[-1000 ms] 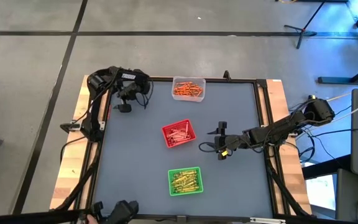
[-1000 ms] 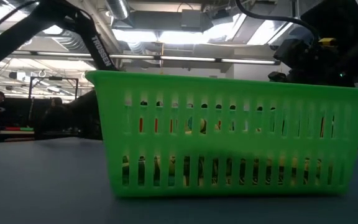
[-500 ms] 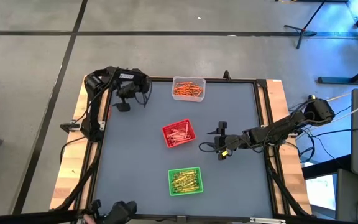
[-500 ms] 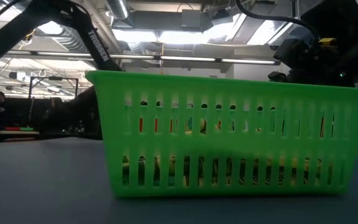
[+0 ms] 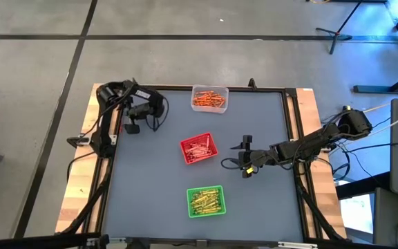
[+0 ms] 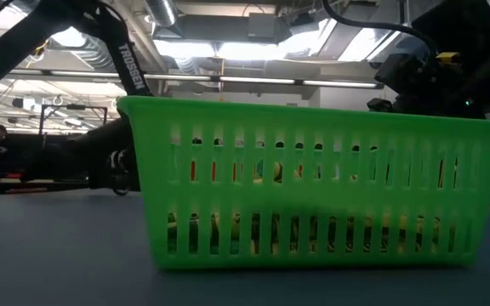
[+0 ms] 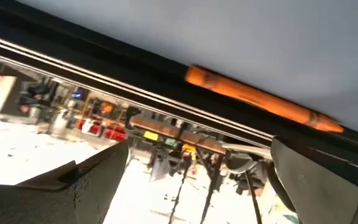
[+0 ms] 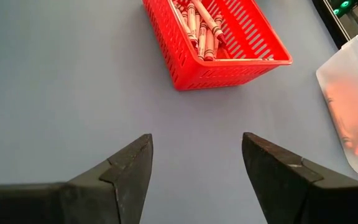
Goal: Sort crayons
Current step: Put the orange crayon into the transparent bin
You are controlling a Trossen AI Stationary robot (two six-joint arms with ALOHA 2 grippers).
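Green slotted tray (image 6: 313, 183) close up; crayons (image 6: 313, 234) inside.

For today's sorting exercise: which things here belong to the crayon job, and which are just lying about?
Belong to the job:
- orange crayons in clear plastic tray
- red crayons in red slotted basket
- yellow-green crayons in green slotted basket
- one loose orange crayon

Just about:
- black tripod stand
- wooden table edging

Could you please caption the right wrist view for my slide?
Open right hand hovers over the table, facing the red tray of crayons.
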